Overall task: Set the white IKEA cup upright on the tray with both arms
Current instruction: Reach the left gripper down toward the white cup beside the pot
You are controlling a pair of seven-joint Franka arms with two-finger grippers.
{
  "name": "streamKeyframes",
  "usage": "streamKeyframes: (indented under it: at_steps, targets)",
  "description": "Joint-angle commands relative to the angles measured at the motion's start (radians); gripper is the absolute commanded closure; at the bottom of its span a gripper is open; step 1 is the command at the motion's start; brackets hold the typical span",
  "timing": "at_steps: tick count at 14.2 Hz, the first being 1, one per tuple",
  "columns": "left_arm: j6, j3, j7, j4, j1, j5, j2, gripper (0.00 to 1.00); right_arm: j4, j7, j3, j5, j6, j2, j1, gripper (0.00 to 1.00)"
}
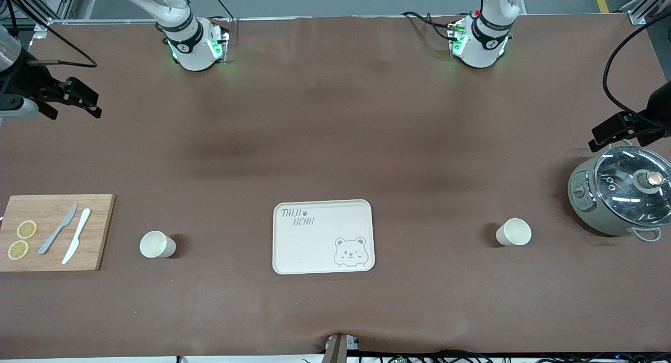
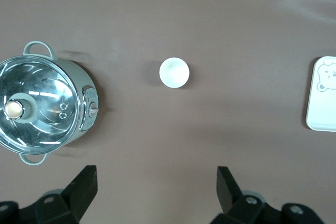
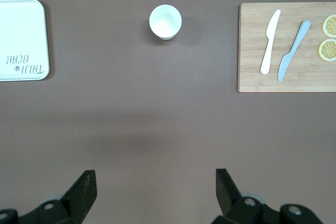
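Note:
The cream tray [image 1: 314,250] with the bear drawing lies mid-table, with nothing on it. One white cup [image 1: 157,244] stands upright between the tray and the cutting board, toward the right arm's end; it also shows in the right wrist view [image 3: 165,22]. A second white cup [image 1: 513,232] stands upright between the tray and the pot; it also shows in the left wrist view [image 2: 174,72]. My right gripper [image 1: 90,104] is open and empty, up over the table's right-arm end. My left gripper [image 1: 603,137] is open and empty, over the table beside the pot.
A grey pot with a glass lid [image 1: 624,198] stands at the left arm's end. A wooden cutting board [image 1: 99,232] at the right arm's end holds a grey knife [image 1: 57,228], a white knife [image 1: 76,235] and two lemon slices [image 1: 22,239].

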Motion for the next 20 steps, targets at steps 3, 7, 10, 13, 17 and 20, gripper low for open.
streamKeyframes:
  at_steps: [3,7,10,13,17,20]
  targets:
    - [-0.005,-0.011,-0.016,-0.013,-0.007,0.065,-0.004,0.0,0.036,0.013,0.004,-0.018,-0.017,0.023,-0.007,0.0]
    - [-0.024,-0.013,-0.015,-0.017,-0.006,0.068,0.046,0.0,0.039,0.01,0.004,-0.02,-0.016,0.025,-0.004,0.0]
    - [-0.011,-0.013,-0.013,-0.013,-0.007,0.068,0.095,0.0,0.041,0.015,0.006,-0.022,-0.046,0.025,0.004,0.0]
    - [0.051,-0.013,-0.005,-0.013,-0.001,0.07,0.144,0.0,0.042,0.01,0.006,-0.023,-0.05,0.025,0.004,0.0]
    - [0.18,-0.013,0.008,-0.013,0.008,0.064,0.226,0.0,0.056,0.01,0.008,-0.025,-0.05,0.025,0.013,0.0]
    - [0.289,-0.011,0.009,-0.013,0.014,0.056,0.305,0.0,0.056,0.01,0.005,-0.025,-0.053,0.037,-0.004,0.0]
